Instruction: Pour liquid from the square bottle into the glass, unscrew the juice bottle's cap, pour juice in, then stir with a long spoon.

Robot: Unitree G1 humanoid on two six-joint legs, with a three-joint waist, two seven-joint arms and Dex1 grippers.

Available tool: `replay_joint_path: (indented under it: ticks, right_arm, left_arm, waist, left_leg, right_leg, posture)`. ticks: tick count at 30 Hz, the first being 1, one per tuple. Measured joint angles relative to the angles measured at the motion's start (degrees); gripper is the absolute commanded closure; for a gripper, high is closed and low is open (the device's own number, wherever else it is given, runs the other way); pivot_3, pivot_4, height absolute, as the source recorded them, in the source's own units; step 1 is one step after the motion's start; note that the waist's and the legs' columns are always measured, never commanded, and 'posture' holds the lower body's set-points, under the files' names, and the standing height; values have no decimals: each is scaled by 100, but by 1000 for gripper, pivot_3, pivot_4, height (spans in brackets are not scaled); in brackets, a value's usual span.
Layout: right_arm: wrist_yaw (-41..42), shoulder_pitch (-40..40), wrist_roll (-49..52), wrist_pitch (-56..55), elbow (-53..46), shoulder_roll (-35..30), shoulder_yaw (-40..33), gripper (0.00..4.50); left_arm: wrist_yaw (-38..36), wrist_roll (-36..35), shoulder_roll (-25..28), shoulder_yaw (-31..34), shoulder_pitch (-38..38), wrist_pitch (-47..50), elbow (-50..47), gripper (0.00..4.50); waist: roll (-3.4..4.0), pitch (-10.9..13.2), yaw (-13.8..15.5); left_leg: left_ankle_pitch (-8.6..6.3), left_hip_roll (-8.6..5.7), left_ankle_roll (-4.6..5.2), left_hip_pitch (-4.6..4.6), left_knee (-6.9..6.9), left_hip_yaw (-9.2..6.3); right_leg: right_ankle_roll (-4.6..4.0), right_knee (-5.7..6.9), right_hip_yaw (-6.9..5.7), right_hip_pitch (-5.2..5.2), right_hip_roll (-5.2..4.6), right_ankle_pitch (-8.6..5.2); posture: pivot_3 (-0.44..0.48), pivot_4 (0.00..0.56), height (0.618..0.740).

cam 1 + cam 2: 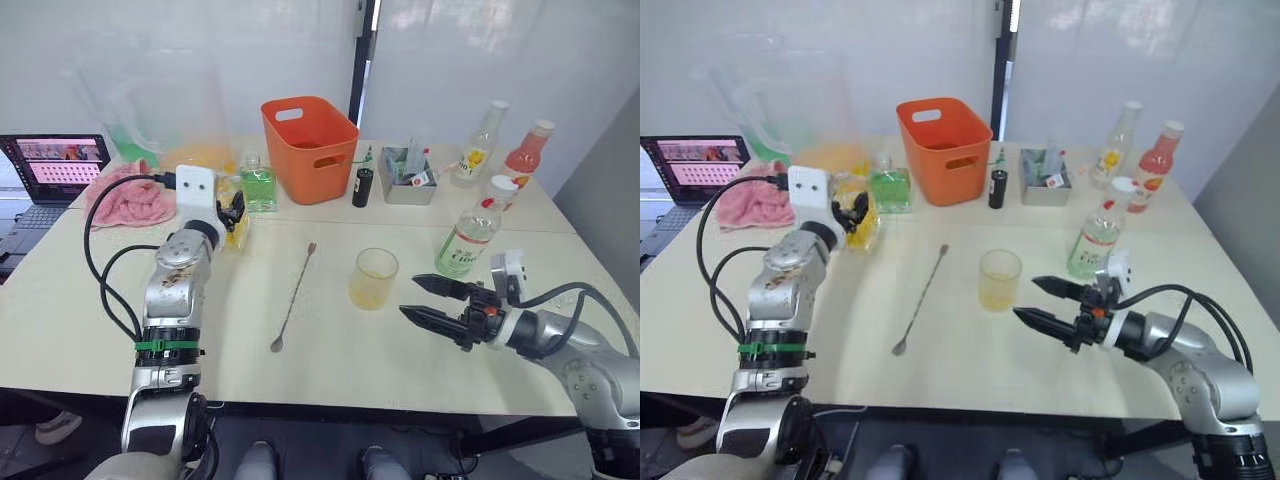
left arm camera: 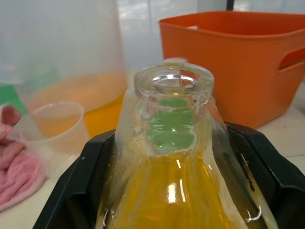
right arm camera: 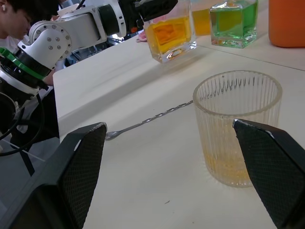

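Judging by the thin layer of yellow liquid in the bottom of the ribbed clear glass tumbler [image 1: 374,278], the first pour looks done, and the rest of the task is still ahead. That glass stands upright near the middle of the pale worktop [image 1: 300,370]. The left gripper [image 1: 233,213] is closed on the square clear bottle of yellow liquid [image 1: 857,214], which is held in the air over the left rear of the worktop, just beside a square bottle of green liquid [image 1: 258,186]; the left wrist view shows its neck open and its body clamped between the black fingers [image 2: 71,191]. The square bottle's base is not yet resting on the worktop. The right gripper [image 1: 432,302] hovers just to the right of the glass, empty, its two black fingers spread apart and pointing toward it. The slim clear juice bottle with the green-and-white label [image 1: 466,240] stands behind the right gripper with its small white cap [image 1: 502,185] on, so unscrewing and the juice pour remain. The long thin metal bar spoon [image 1: 293,298] lies flat to the left of the glass, apart from both grippers, so stirring is left too. An orange plastic basket [image 1: 308,147] sits at the rear.
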Motion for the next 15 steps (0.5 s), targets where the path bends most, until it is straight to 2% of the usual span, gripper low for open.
replay_joint_path:
  ticks: [15]
  right_arm:
    - [-77, 11, -35, -7, -66, 0, -6, 26]
  left_arm:
    - [-150, -453, 262, 323, 316, 19, 143, 1701]
  waist:
    - [-9, 1, -12]
  left_leg:
    - [0, 2, -1, 1, -3, 0]
  right_leg:
    - [-3, 0, -3, -1, 0, 1]
  posture:
    - [0, 150, 725]
